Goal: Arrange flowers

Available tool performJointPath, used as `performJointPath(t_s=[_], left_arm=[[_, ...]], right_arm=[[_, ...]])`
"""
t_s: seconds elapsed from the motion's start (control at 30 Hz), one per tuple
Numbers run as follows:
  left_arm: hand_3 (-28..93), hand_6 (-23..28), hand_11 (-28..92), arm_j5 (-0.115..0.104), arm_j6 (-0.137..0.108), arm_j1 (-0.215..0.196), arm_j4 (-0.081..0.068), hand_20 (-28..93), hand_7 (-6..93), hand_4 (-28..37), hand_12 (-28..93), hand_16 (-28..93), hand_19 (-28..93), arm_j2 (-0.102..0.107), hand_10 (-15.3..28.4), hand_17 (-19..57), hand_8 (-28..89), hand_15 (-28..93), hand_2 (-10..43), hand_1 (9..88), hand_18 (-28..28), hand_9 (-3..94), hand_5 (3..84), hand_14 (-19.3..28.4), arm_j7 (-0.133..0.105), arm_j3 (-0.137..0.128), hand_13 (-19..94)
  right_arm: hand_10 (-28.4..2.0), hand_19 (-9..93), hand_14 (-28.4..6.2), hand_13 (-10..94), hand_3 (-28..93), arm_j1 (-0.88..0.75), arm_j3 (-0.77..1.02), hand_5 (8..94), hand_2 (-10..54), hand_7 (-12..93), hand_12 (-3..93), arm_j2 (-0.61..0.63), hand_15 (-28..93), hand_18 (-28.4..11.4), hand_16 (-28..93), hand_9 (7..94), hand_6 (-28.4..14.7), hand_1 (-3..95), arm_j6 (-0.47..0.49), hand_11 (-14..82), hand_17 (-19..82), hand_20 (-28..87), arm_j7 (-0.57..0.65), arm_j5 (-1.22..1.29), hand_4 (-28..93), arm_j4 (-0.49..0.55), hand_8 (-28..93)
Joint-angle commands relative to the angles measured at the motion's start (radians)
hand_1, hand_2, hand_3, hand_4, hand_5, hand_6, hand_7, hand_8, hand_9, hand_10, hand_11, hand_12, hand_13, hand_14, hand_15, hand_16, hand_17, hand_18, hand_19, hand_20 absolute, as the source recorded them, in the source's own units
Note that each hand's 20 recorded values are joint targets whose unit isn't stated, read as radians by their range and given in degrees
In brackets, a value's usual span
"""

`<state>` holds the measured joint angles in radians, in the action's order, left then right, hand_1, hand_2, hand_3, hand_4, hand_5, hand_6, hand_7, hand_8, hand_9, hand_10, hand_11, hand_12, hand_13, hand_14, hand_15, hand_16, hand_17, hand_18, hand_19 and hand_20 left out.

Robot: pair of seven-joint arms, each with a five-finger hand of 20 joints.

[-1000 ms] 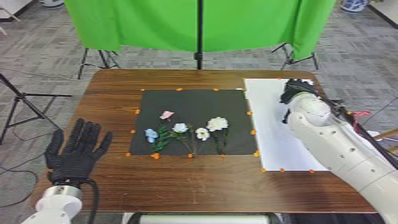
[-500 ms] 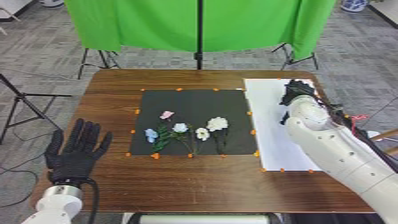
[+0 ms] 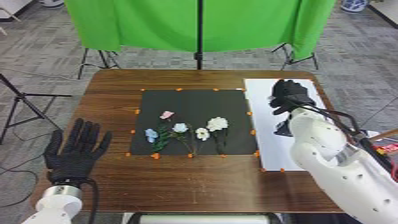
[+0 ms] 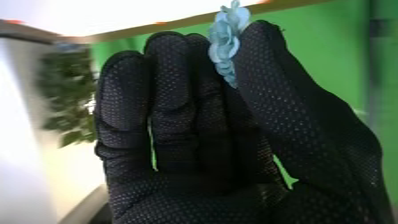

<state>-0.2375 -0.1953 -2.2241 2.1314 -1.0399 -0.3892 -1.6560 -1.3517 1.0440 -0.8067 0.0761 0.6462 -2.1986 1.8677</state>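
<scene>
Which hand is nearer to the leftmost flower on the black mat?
Left. The left hand is just left of the black mat, close to the blue flower; the right hand is over the white sheet, to the mat's right.

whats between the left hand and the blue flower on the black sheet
In the head view, bare wooden table lies beside the left hand; then come an orange marker and a narrow margin of black sheet before the blue flower.
</scene>
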Motion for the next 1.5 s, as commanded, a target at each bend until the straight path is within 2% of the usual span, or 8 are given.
performJointPath(t_s=[0.03, 0.17, 0.23, 0.5, 0.63, 0.93, 1.13, 1.5], left_arm=[[76, 6.5, 30, 0.032, 0.011, -0.020, -0.005, 19, 22.8, -28.3, 14, -4, 38, -0.005, 14.7, -4.6, -12, 45, 10.0, 28.1, 15.1, 39.8, 41.9, 14.4, -0.023, -0.020, 31], [76, 6.5, 30, 0.027, 0.007, -0.002, -0.012, 19, 22.8, -28.3, 14, -4, 38, -0.005, 14.7, -4.7, -12, 45, 9.9, 28.0, 15.1, 39.7, 41.9, 14.4, -0.014, -0.016, 31], [76, 6.5, 30, 0.007, 0.002, 0.000, -0.011, 19, 22.9, -28.3, 14, -4, 38, -0.004, 14.7, -4.7, -12, 45, 9.9, 28.0, 15.1, 39.7, 41.9, 14.4, -0.008, -0.013, 31], [76, 6.6, 30, 0.010, -0.008, 0.001, -0.015, 20, 23.1, -28.3, 14, -4, 38, 0.000, 14.8, -4.6, -12, 45, 9.9, 27.9, 15.0, 39.8, 42.1, 14.4, 0.002, -0.009, 31], [76, 6.6, 30, -0.010, -0.020, -0.006, -0.012, 20, 23.2, -28.3, 14, -4, 38, -0.005, 14.7, -4.6, -12, 45, 10.1, 28.1, 15.0, 39.8, 42.1, 14.4, 0.021, 0.004, 31], [76, 6.6, 31, -0.007, -0.025, -0.005, -0.013, 20, 23.4, -28.3, 14, -4, 38, -0.003, 14.8, -4.5, -13, 45, 10.2, 28.2, 15.0, 39.9, 42.3, 14.4, 0.028, 0.007, 31], [76, 6.6, 31, -0.009, -0.042, 0.001, -0.016, 20, 23.4, -28.3, 14, -4, 38, -0.009, 14.9, -4.6, -13, 48, 10.4, 28.2, 15.0, 40.5, 42.3, 14.8, 0.043, 0.023, 33], [76, 6.7, 31, -0.002, -0.043, 0.002, -0.018, 20, 23.4, -28.3, 14, -5, 38, -0.003, 14.9, -4.6, -13, 49, 10.7, 28.1, 15.1, 40.4, 42.3, 14.9, 0.045, 0.016, 33]], right_arm=[[-14.8, 80, -9.7, 61, 68, -0.137, 0.014, 61.2, -9.5, 32, 40.7, -0.035, 51, -20.8, 37, 65.9, -4.2, 56.8, 0.101, 23.8, 36, 28, -0.030, 0.003, -28, 0.157, 6], [-15.0, 80, -10.0, 61, 70, -0.148, -0.025, 61.2, -9.5, 30, 39.3, -0.040, 51, -21.0, 36, 65.3, -4.4, 55.8, 0.099, 25.0, 35, 28, -0.024, -0.032, -28, 0.167, 6], [-15.1, 80, -9.6, 60, 69, -0.142, -0.043, 61.2, -9.5, 30, 39.1, -0.044, 51, -21.0, 36, 65.3, -4.4, 56.5, 0.108, 24.8, 35, 28, -0.026, -0.039, -28, 0.163, 6], [-15.9, 80, -9.7, 60, 69, -0.158, -0.056, 60.2, -9.5, 24, 35.0, -0.053, 50, -21.5, 36, 63.7, -4.3, 57.6, 0.156, 24.9, 35, 29, -0.032, -0.085, -28, 0.158, -8], [-17.7, 80, -11.0, 58, 70, -0.163, -0.058, 58.3, -9.5, 17, 25.6, -0.047, 51, -22.0, 34, 60.8, -6.3, 55.5, 0.194, 28.8, 34, 29, -0.032, -0.061, -28, 0.169, -10], [-17.9, 83, -12.0, 59, 71, -0.159, -0.080, 57.1, -9.5, 15, 24.5, -0.061, 52, -22.6, 33, 60.5, -7.2, 53.3, 0.165, 28.9, 34, 31, -0.025, -0.046, -28, 0.177, -10], [-19.2, 86, -13.9, 58, 68, -0.155, -0.098, 46.8, -9.5, 12, 23.4, -0.066, 57, -23.1, 24, 56.3, -8.7, 52.4, 0.062, 27.9, 35, 34, 0.011, -0.036, -28, 0.183, -9], [-21.8, 88, -16.1, 54, 66, -0.186, -0.052, 39.9, -9.5, 9, 18.6, -0.034, 56, -23.8, 20, 48.8, -10.7, 46.4, 0.108, 17.6, 35, 32, 0.019, -0.004, -28, 0.235, -8]])
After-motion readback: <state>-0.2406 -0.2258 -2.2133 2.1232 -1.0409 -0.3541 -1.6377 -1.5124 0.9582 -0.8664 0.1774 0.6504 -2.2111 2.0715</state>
